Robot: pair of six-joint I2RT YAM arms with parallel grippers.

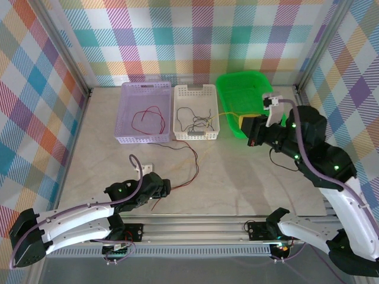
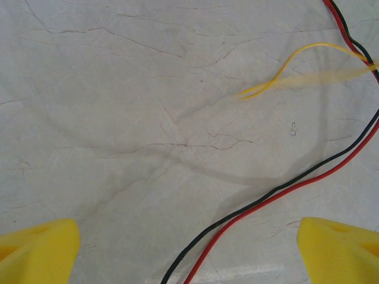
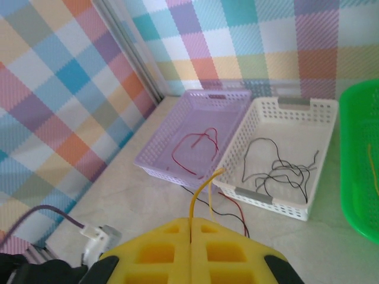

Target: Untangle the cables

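Note:
My left gripper (image 2: 189, 255) is open and low over the table, one yellow fingertip (image 2: 41, 251) at each bottom corner. A black cable (image 2: 225, 220) and a red cable (image 2: 339, 167) run side by side between the fingertips, lying loose. From above, the left gripper (image 1: 164, 189) sits by that pair of cables (image 1: 194, 170). My right gripper (image 3: 190, 228) is shut on a yellow cable (image 3: 204, 186). It hangs by the green tray's front left corner (image 1: 247, 131), with the yellow cable (image 1: 228, 113) trailing left. A blurred yellow cable (image 2: 296, 65) crosses the upper right of the left wrist view.
A lilac tray (image 1: 125, 112) at the back holds one red cable (image 1: 148, 120). Beside it a white tray (image 1: 178, 118) holds black cables (image 1: 197, 122). A green tray (image 1: 228, 89) stands at the back right. Checked walls close in the table's sides and back.

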